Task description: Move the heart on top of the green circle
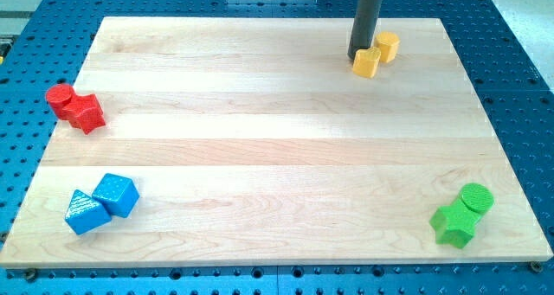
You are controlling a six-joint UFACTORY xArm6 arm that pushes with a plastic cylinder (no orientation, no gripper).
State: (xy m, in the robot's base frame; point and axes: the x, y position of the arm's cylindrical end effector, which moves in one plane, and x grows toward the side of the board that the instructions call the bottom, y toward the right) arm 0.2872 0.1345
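A yellow heart-shaped block (367, 63) lies near the view's top right of the wooden board. My tip (357, 57) stands right against its left side. The green circle (476, 197) lies at the view's bottom right, far below the heart, touching a green star-like block (453, 226) at its lower left. The dark rod rises from the tip out of the view's top.
A second yellow block (387, 46) sits just right of and above the heart. A red circle (60, 99) and a red star-like block (87, 113) lie at the left edge. A blue cube (117, 195) and a blue triangle (86, 214) lie at the bottom left.
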